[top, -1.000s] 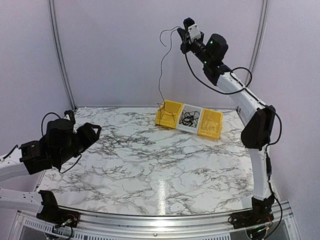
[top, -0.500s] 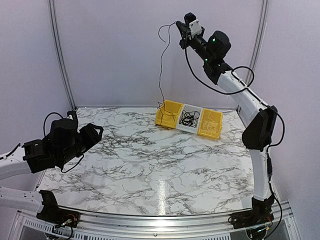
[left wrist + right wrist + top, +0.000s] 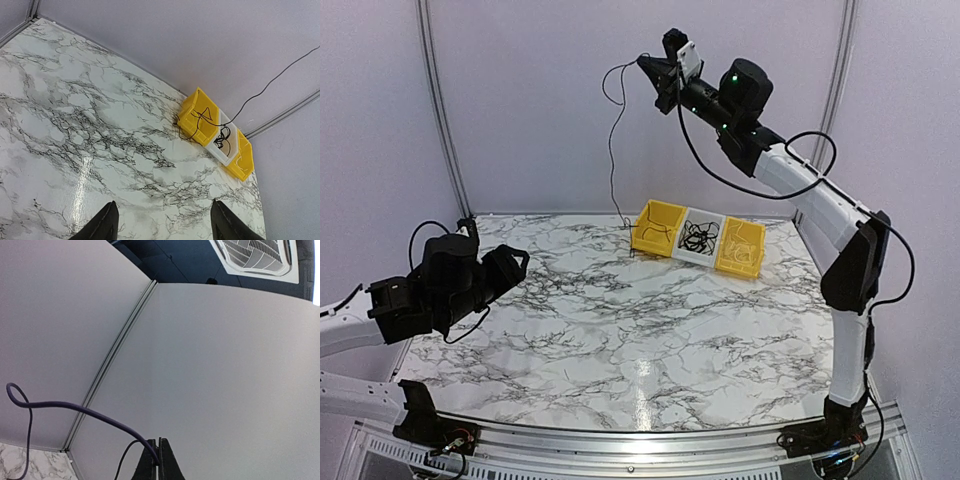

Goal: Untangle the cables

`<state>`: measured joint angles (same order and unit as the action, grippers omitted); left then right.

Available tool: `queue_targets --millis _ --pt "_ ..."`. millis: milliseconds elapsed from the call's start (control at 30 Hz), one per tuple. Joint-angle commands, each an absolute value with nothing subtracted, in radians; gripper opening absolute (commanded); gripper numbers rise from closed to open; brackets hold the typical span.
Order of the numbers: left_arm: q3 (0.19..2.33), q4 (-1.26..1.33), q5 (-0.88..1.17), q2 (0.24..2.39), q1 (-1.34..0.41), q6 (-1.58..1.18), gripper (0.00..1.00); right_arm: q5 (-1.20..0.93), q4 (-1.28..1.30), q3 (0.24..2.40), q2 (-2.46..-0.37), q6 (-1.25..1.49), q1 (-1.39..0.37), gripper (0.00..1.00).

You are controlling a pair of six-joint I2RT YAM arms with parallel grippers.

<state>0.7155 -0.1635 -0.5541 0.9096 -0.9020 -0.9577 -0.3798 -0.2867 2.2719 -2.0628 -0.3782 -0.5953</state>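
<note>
Moved: right gripper [image 3: 646, 66], swung across toward the left arm's side since the earlier frame, carrying its strand [image 3: 611, 150] along; left gripper [image 3: 513, 262] barely shifted.
Left gripper: hangs low over the table [image 3: 620, 330], fingers spread wide, holding nothing, well apart from every cable.
Strand: drops almost straight down from the right gripper, with a short free tail looping out past the fingers. Lower end now at the outer corner of the yellow bin [image 3: 655, 218], no longer over it. Too thin to tell whether caught there.
Right gripper: raised high, fingers pinched together on the strand.
Tangle [image 3: 698, 237]: lies in the white middle bin [image 3: 700, 256], far below the right gripper, touched by neither hand.
Meaning: probably one strand nearly drawn clear of the tangle; laying it on the table seems next, with the rest left to separate.
</note>
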Motion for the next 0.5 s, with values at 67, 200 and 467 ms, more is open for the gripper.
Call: queue_targets --millis 67,200,467 --pt "0.739 -0.144 -0.542 0.91 -0.9 -0.941 0.66 -0.412 -0.214 2.236 -2.075 -0.343 -0.6 0.0" --pt "0.734 -0.141 -0.543 0.913 -0.901 -0.948 0.66 -0.414 -0.22 2.246 -2.078 -0.339 -0.601 0.0" --pt "0.736 -0.131 -0.543 0.927 -0.901 -0.951 0.66 -0.451 -0.217 2.337 -2.087 -0.338 -0.608 0.0"
